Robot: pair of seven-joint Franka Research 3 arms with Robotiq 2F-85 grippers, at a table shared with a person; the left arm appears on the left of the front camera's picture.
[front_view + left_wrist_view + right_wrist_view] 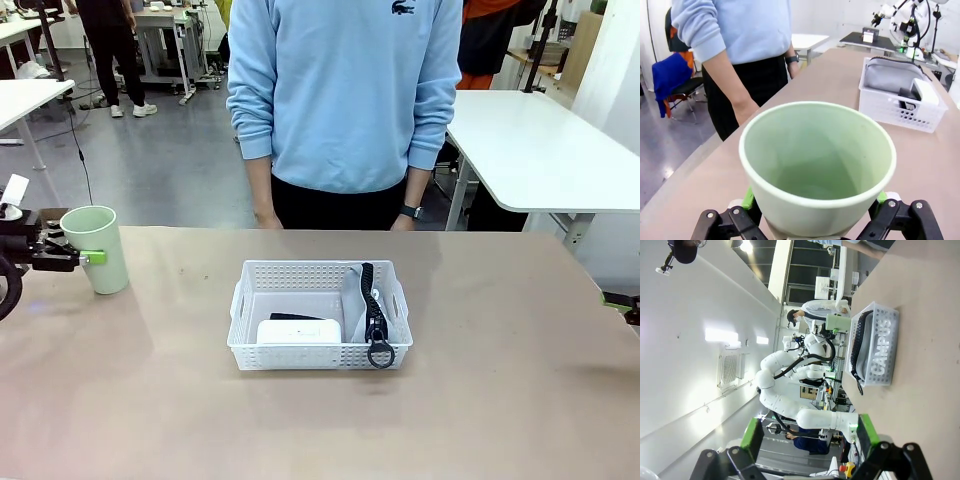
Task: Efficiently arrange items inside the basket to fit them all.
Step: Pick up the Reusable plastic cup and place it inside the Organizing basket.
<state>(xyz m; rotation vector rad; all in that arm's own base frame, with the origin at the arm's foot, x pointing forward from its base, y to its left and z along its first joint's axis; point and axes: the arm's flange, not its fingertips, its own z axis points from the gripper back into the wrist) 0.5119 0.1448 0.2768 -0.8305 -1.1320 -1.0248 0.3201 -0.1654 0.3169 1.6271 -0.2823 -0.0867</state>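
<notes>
**Gripping the green cup, off to the basket's left**

The white lattice basket [318, 315] sits mid-table, holding the grey CAMPUS pouch [362, 300] on edge along its right wall, the white device [299, 331] at front, a small black object [295, 317] behind it. Well left, my left gripper [72, 250] clamps the pale green cup [97, 247], upright on the table. My right gripper [810, 437] hangs wide open, empty.

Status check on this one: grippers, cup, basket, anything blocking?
Left gripper shut on pale green cup, upright at table's left edge. Right gripper open, empty. Basket holds pouch, white device, black object. Path clear.
</notes>
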